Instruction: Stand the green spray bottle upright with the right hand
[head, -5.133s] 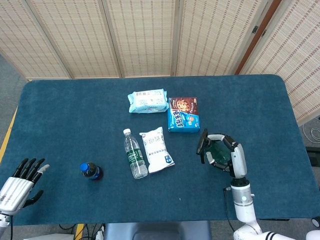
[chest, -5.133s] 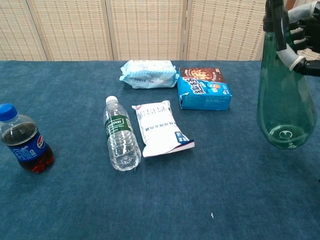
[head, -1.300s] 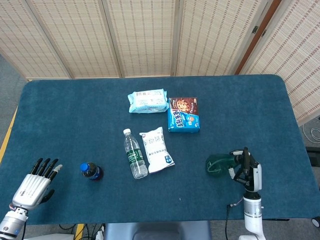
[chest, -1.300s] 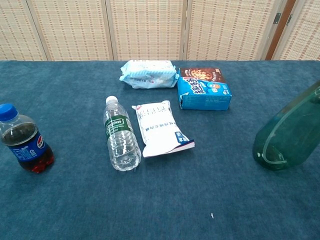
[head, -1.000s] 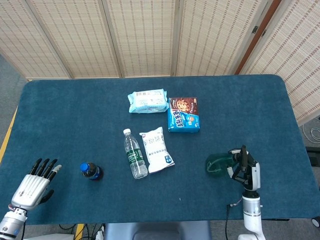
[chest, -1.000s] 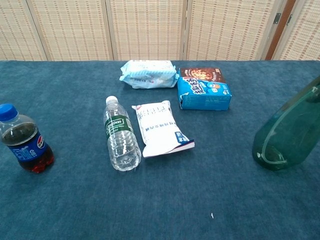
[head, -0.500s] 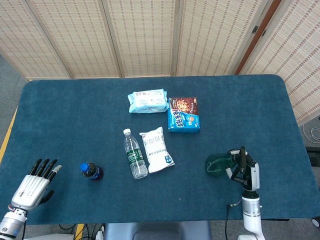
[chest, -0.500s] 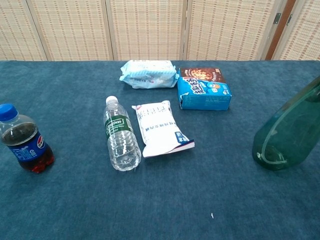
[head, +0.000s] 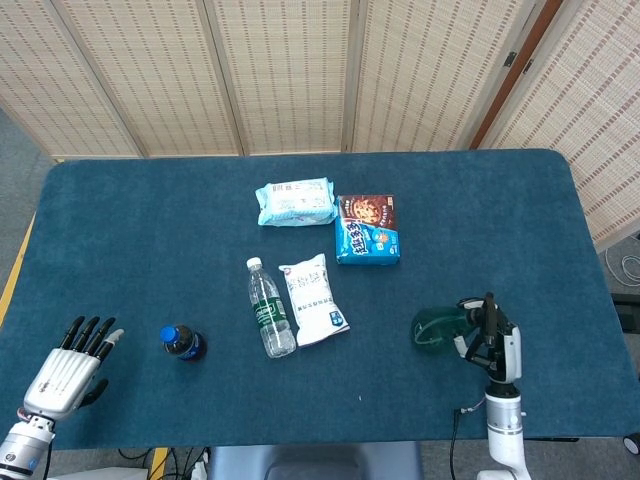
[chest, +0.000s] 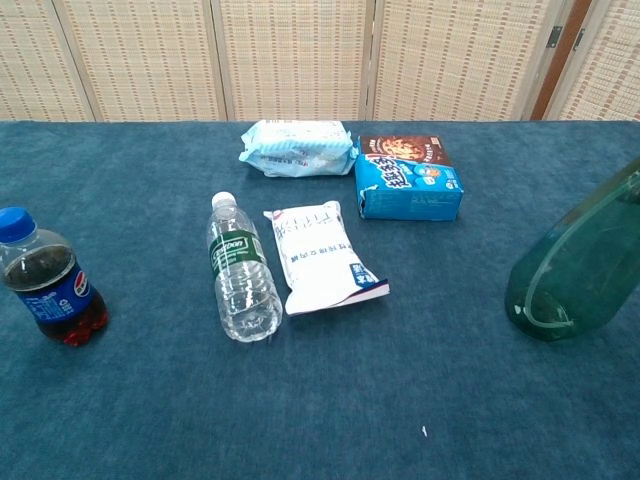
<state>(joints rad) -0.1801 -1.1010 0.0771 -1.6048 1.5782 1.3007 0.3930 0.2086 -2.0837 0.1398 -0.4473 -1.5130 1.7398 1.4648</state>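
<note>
The green spray bottle leans over at the front right of the table, its round base on the cloth and its neck slanting up toward me. In the chest view the green spray bottle tilts to the right, and its top runs out of the frame. My right hand grips the bottle's neck and spray head, with dark fingers wrapped around them. My left hand hovers at the front left corner with fingers spread, holding nothing. Neither hand shows in the chest view.
A cola bottle stands at the front left. A clear water bottle and a white pouch lie mid-table. Behind them are a light blue packet and a blue cookie box. The table's front edge is close.
Since five seconds ago the bottle has come down from the air, moved right and toward the front edge, and tipped over. In the last second it barely shifts.
</note>
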